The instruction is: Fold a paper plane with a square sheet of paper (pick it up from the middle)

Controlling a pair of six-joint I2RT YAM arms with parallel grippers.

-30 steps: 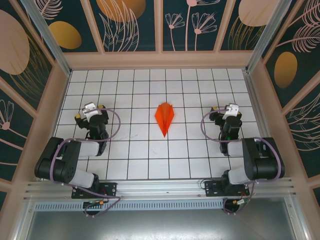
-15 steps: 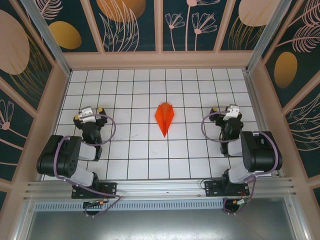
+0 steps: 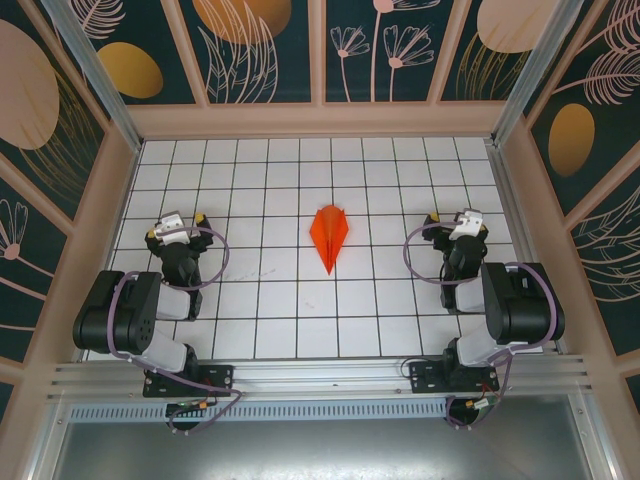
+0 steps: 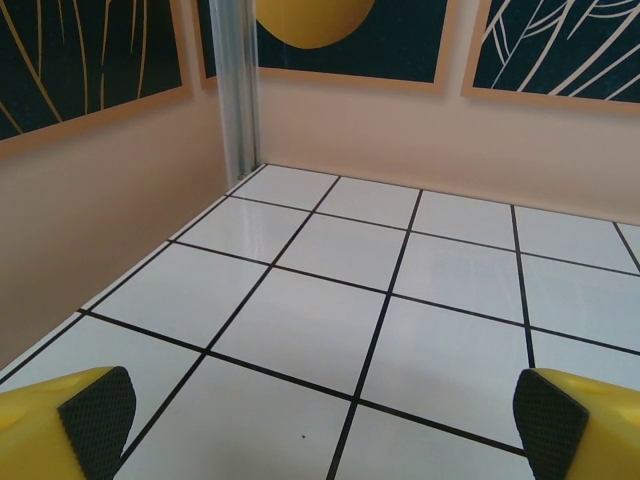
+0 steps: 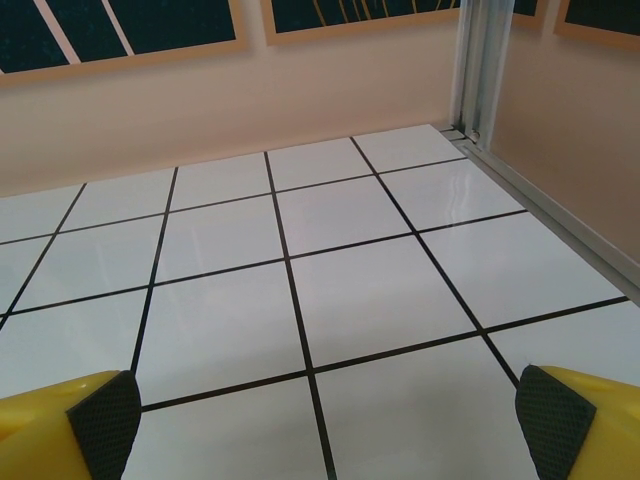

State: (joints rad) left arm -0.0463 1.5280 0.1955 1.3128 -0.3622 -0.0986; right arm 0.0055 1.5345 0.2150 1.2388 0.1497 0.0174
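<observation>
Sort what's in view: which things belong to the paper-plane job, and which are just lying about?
Job: paper plane, a folded orange dart lying mid-table between the arms; left gripper and right gripper, both open and holding nothing.
Not the job: white tiled table; patterned wall panels.

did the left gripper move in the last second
Yes. The left gripper has turned slightly, judged against the grid lines of the tiled table in the top view.

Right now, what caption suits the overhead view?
Orange paper plane lies between the open left gripper and open right gripper.
</observation>
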